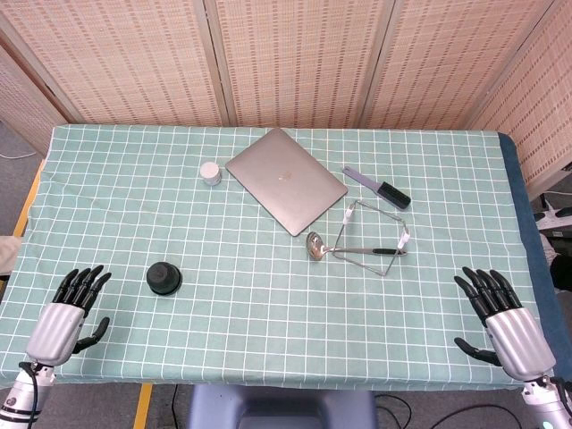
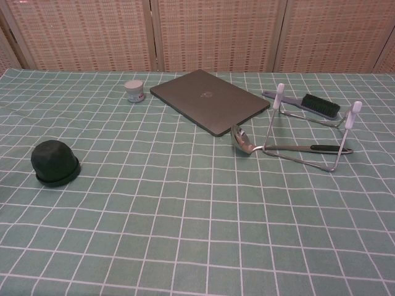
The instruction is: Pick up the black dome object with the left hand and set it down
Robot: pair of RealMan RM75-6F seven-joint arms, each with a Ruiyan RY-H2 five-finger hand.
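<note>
Black dome object [image 1: 164,278]: upright on the green checked tablecloth [image 1: 268,304], near-left area, untouched. Left hand [image 1: 70,313]: just beside it at the table's near-left edge, fingers spread apart, holding nothing. Right hand [image 1: 500,315]: near-right edge, fingers likewise apart, holding nothing. Small white jar [image 1: 210,172]: lid on, contents not visible, beside the closed grey laptop [image 1: 286,180]. Metal ladle [image 1: 353,249]: lies through a wire stand [image 1: 380,234]. Black brush [image 1: 377,187]: behind the stand.

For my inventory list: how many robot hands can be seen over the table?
2: the left hand at the near left edge, the right hand at the near right edge, both open. The chest view shows neither.
</note>
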